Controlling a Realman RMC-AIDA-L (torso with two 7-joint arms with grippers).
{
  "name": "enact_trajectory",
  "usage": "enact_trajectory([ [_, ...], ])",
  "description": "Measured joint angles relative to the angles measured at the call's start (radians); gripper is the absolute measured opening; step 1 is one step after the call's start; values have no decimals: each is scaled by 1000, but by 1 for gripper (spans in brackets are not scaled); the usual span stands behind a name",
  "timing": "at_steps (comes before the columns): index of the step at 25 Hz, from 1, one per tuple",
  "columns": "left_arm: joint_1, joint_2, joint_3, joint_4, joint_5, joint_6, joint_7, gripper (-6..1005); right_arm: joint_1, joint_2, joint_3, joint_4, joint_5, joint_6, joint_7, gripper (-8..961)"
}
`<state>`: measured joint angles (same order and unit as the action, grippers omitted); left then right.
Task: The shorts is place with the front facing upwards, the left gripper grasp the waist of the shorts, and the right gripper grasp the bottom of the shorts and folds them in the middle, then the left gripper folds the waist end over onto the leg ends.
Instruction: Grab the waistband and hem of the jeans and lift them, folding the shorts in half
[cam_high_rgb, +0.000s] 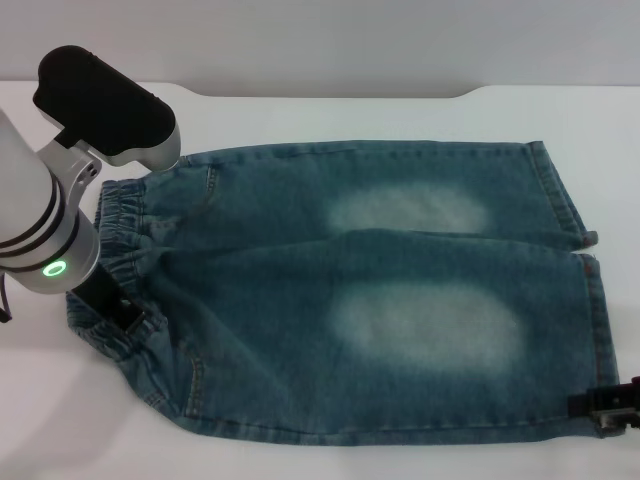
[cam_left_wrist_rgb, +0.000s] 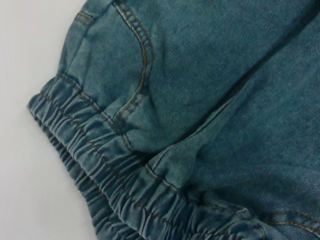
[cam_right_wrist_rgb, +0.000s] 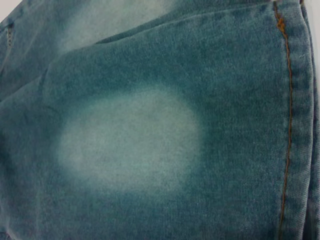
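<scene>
The denim shorts (cam_high_rgb: 350, 300) lie flat, front up, on the white table. The puckered waist (cam_high_rgb: 125, 215) points left and the straight leg ends (cam_high_rgb: 590, 300) point right. My left gripper (cam_high_rgb: 112, 308) sits down on the near corner of the waist, under its silver arm with the green light. My right gripper (cam_high_rgb: 608, 405) is at the near corner of the bottom of the shorts, touching the hem. The left wrist view shows the gathered waist (cam_left_wrist_rgb: 100, 170) and a pocket seam close up. The right wrist view shows a faded patch (cam_right_wrist_rgb: 130, 140) and the stitched hem (cam_right_wrist_rgb: 295, 125).
The white table (cam_high_rgb: 400, 115) reaches back to a far edge with a grey wall behind it. Bare tabletop lies left of the waist and along the near side of the shorts.
</scene>
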<state>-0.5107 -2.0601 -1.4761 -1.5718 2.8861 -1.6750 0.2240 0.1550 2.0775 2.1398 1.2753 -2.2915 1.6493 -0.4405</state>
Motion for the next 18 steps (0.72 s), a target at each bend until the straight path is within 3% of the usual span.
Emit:
enact_trajectory([
  [8, 0, 0, 0, 6, -1, 1, 0, 46, -6, 0, -17, 17, 5, 6, -34, 598],
  [18, 3, 0, -3, -1, -1, 2, 1, 46, -12, -3, -23, 21, 27, 1, -84, 428],
])
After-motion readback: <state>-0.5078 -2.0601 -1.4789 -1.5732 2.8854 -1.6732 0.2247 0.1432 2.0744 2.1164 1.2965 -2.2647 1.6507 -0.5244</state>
